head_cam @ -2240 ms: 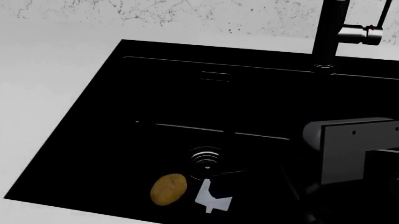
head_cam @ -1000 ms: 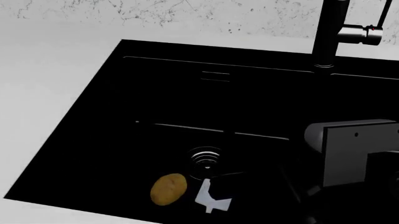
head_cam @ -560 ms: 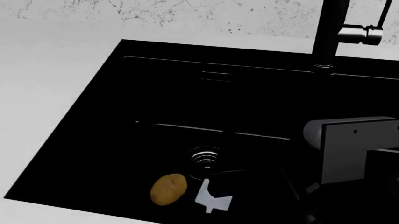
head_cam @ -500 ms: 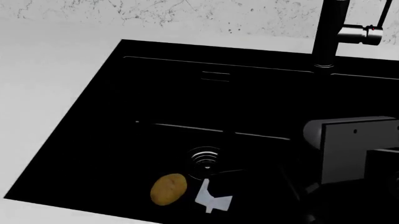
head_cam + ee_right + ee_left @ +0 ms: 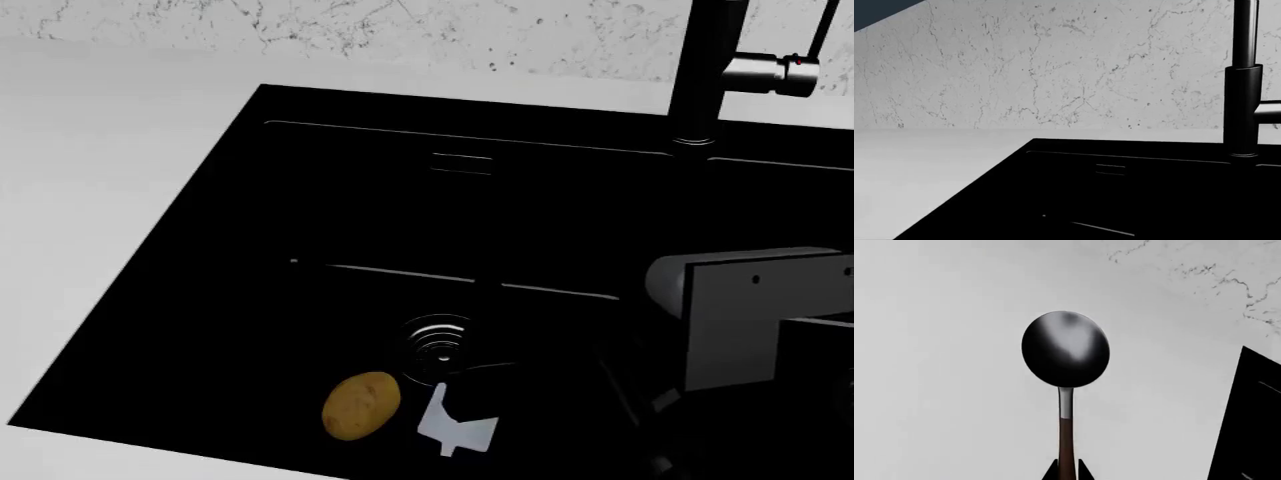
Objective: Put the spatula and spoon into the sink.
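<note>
In the left wrist view the spoon has a dark shiny round bowl and a brown handle, and my left gripper is shut on that handle. It hangs over white counter, with a corner of the black sink off to one side. In the head view the sink holds the spatula, whose pale notched blade lies on the basin floor near the front edge. My right arm's grey housing shows, above the sink's right part; its dark jaws show faintly, partly covering the blade.
A yellow-brown potato lies beside the spatula, and the round ridged drain is just behind them. The tall dark faucet rises at the sink's back right. White marble counter and backsplash surround the sink.
The right arm's grey housing has edged slightly up and left in the head view. The spatula and potato have not moved.
</note>
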Robot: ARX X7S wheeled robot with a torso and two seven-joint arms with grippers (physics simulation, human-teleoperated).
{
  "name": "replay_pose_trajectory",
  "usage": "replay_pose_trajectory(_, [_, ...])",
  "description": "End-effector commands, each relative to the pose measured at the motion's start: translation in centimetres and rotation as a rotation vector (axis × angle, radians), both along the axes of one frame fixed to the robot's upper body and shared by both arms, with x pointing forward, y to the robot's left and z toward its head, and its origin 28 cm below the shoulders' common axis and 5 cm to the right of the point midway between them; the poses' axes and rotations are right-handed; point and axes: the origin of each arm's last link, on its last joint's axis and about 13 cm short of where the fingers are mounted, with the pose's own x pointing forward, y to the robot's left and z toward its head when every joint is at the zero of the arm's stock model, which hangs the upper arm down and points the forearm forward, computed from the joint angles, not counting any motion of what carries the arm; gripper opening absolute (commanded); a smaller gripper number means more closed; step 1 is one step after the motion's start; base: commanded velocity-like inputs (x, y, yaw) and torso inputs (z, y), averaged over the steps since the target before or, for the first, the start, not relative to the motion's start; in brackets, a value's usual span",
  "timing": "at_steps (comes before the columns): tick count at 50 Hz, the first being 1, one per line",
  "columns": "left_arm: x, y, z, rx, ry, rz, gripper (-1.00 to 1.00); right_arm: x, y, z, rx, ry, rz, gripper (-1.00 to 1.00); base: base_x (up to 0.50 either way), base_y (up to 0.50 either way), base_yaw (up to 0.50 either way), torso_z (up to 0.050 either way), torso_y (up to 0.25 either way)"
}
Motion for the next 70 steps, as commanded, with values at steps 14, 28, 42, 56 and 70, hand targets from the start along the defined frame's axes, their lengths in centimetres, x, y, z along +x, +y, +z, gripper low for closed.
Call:
replay_pose_trajectory(14, [-1.7,-6.0,5.5,0.168,-0.315,-0.281,-1.00,0.4,-0.2,-0.3,0.025,-0.006,-0.001,1.00,0.00,0.00,0.00,0.000,0.000])
replay_pose_trajectory(28, [-0.2,-10.8,4.8,0.046,-0.249,-0.581,-1.00,0.3,-0.1,-0.1,0.025,-0.011,0.005,1.00,0.00,0.00,0.00,0.000,0.000])
replay_pose_trajectory(42, [0.7,-16.0,2.5,-0.088,-0.169,-0.871,-1.00,0.5,-0.1,-0.2,0.029,-0.015,0.010,1.00,0.00,0.00,0.00,0.000,0.000])
replay_pose_trajectory(56, [2.1,-18.2,-1.2,-0.190,-0.046,-0.957,-1.00,0.0,-0.3,-0.3,0.036,-0.022,0.004,1.00,0.00,0.00,0.00,0.000,0.000])
replay_pose_trajectory(70, [5.4,-19.4,-5.9,-0.225,0.113,-0.902,-1.00,0.0,-0.2,-0.5,0.040,-0.020,0.007,1.00,0.00,0.00,0.00,0.000,0.000])
